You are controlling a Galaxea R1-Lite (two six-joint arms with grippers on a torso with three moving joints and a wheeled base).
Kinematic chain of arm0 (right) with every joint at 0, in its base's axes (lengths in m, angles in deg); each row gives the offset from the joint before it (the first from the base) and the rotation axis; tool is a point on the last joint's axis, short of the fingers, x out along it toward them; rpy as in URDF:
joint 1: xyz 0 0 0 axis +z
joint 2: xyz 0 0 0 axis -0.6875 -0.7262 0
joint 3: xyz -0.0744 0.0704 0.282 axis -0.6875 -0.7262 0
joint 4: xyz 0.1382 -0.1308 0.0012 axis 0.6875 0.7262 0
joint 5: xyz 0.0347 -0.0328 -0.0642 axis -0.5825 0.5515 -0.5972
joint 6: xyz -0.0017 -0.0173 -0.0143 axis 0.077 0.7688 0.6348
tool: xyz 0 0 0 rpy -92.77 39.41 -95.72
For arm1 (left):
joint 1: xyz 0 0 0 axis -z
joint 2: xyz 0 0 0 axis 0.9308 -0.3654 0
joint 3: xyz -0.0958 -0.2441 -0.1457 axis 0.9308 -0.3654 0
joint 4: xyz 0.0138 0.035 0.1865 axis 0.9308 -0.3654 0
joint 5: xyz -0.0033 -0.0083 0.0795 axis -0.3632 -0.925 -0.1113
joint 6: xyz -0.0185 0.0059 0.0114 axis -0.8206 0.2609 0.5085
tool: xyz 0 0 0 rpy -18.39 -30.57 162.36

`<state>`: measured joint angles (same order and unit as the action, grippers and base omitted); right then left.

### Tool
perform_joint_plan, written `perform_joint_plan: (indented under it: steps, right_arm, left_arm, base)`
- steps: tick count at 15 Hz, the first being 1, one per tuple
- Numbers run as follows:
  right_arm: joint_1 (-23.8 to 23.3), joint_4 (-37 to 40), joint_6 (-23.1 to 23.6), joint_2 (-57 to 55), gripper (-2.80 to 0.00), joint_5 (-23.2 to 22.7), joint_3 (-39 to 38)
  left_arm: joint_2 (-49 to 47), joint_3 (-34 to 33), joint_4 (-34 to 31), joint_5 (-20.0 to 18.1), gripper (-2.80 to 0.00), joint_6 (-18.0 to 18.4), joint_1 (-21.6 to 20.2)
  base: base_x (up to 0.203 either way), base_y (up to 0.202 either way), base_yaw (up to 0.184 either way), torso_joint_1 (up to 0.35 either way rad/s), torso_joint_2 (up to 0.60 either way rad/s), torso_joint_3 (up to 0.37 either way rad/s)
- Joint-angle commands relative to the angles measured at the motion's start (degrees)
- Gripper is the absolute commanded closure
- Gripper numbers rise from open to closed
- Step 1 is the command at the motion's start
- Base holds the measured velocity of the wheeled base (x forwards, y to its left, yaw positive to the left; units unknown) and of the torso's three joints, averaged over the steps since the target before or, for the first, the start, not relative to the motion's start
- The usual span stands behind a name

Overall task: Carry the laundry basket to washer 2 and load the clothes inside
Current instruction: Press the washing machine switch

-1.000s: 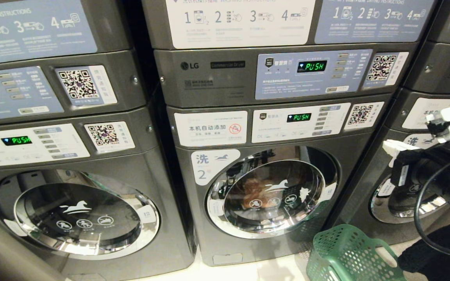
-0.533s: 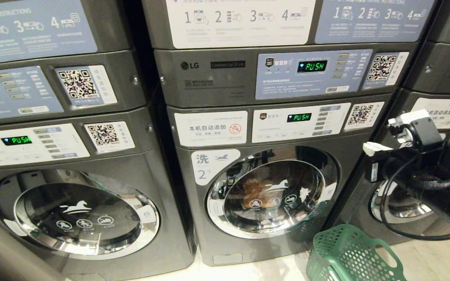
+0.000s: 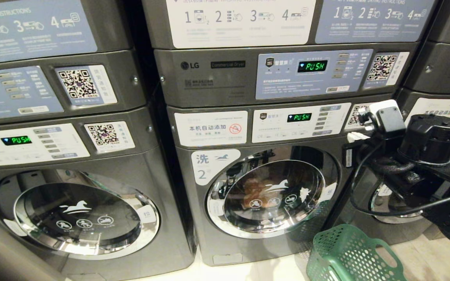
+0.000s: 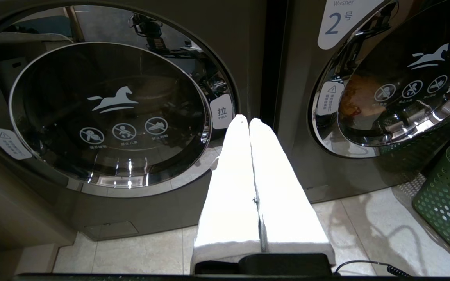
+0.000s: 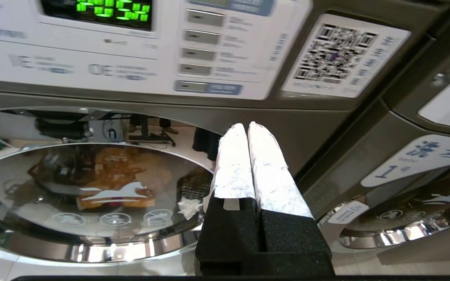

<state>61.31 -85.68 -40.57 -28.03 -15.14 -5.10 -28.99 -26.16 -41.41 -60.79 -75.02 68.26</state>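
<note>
Washer 2 (image 3: pixel 287 175) is the dark grey middle machine with a blue 2 on its white label; its round door is closed. Behind the glass lie orange and white clothes (image 3: pixel 254 191) (image 5: pixel 111 175). The green laundry basket (image 3: pixel 346 253) (image 4: pixel 449 195) stands on the floor in front of the washer, lower right; no clothes show in its visible part. My right gripper (image 3: pixel 356 136) (image 5: pixel 247 127) is shut and empty, held in the air at the right end of the washer's control panel. My left gripper (image 4: pixel 248 121) is shut and empty, low, pointing at the gap beside washer 2 (image 4: pixel 299 156).
A like grey washer (image 3: pixel 76 218) stands to the left and another, labelled 1 (image 5: pixel 416 160), to the right behind my right arm. Dryers (image 3: pixel 217 74) are stacked above all the machines. Pale floor tiles (image 3: pixel 264 271) run along the front of the machines.
My right arm has swung left and downward from the picture's right edge to the right end of washer 2's control panel. Washer, basket and left arm have not moved.
</note>
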Motion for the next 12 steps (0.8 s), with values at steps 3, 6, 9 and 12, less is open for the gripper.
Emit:
perform_joint_plan:
  steps: [3, 6, 9, 12]
  right_arm:
    - [2.64, -0.44, 0.04, -3.3, 0.0, 0.39, 0.61]
    - [2.69, -0.55, 0.32, -4.88, 0.0, 0.31, 2.92]
    - [3.6, -0.13, 1.22, -5.19, 0.0, 3.6, 3.31]
    - [3.75, 0.15, 1.17, -6.08, 0.0, 4.53, 3.95]
  left_arm:
    - [-0.07, 0.0, -0.02, -0.01, 0.0, 0.02, -0.05]
    - [-0.07, 0.0, 0.05, -0.01, 0.0, 0.02, -0.05]
    - [-0.07, 0.0, -0.02, -0.1, 0.0, 0.02, -0.05]
    - [-0.07, 0.0, -0.02, -0.01, 0.0, 0.02, -0.05]
  base:
    - [0.0, 0.0, 0.0, 0.0, 0.0, 0.0]
    - [0.0, 0.0, 0.0, 0.0, 0.0, 0.0]
    - [0.0, 0.0, 0.0, 0.0, 0.0, 0.0]
    - [0.0, 0.0, 0.0, 0.0, 0.0, 0.0]
